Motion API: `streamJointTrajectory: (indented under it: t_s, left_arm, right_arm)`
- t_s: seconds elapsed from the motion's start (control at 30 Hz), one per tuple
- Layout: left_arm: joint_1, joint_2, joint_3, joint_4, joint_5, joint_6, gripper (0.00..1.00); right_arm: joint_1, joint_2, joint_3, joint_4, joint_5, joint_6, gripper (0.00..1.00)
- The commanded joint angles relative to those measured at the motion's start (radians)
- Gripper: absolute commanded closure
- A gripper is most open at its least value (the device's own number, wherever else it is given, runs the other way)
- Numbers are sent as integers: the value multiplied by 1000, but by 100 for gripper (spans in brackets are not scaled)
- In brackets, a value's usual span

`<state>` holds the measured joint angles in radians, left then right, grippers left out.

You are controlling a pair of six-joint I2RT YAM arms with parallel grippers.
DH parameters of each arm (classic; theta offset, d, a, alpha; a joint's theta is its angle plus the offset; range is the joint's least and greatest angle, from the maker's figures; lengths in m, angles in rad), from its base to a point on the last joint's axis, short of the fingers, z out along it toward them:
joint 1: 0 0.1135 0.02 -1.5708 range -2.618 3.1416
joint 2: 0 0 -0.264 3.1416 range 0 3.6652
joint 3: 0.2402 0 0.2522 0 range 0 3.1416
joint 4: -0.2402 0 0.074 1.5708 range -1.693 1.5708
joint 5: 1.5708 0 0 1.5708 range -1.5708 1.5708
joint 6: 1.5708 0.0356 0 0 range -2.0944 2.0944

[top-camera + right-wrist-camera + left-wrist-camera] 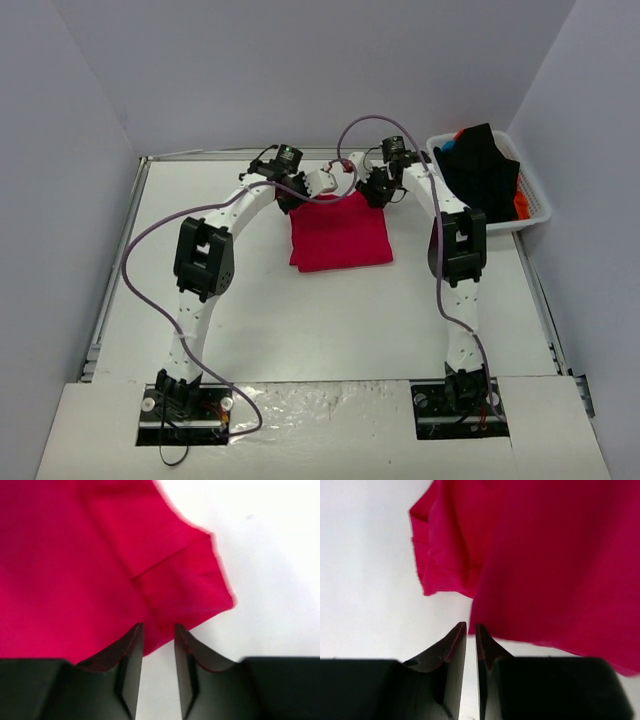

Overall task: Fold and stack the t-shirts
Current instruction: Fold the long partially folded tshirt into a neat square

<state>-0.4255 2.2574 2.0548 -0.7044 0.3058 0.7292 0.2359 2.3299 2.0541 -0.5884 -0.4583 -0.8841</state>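
The left gripper (471, 626) is hanging over the far left corner of the folded red t-shirt (340, 235), its fingers standing only a thin slit apart with bare white surface showing between them and nothing pinched; whether the tips are brushing the hem cannot be told. The shirt is lying flat as a rough rectangle in the middle far part of the white table (330, 320), folded layers showing at each far corner. The right gripper (158, 626) is sitting over the far right corner, its fingers parted a little wider, the cloth's edge showing just past the tips but not clamped. To the right, a white slatted basket (535, 195) is resting at the table's far right edge, holding a black shirt (480, 170) heaped on top, with a blue piece (447, 148) peeking out at its far left and an orange piece (519, 207) at its near right. Plain pale walls are closing in the table on the left, far and right sides. Bare tabletop is lying open left of the shirt and across the whole near half, between the two arms.
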Motion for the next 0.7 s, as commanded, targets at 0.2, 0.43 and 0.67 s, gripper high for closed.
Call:
streamJointTrajectory:
  t_s: [0.2, 0.43, 0.67]
  left_arm:
    - [1, -64, 49, 180, -203, -50, 81]
    - [7, -371, -304, 331, -295, -146, 73]
    - [14, -480, -513, 241, -27, -417, 56]
  right_arm:
    - [9, 39, 87, 252, 260, 140, 58]
    - [23, -174, -109, 294, 358, 244, 55]
    - [0, -383, -399, 132, 198, 255, 53]
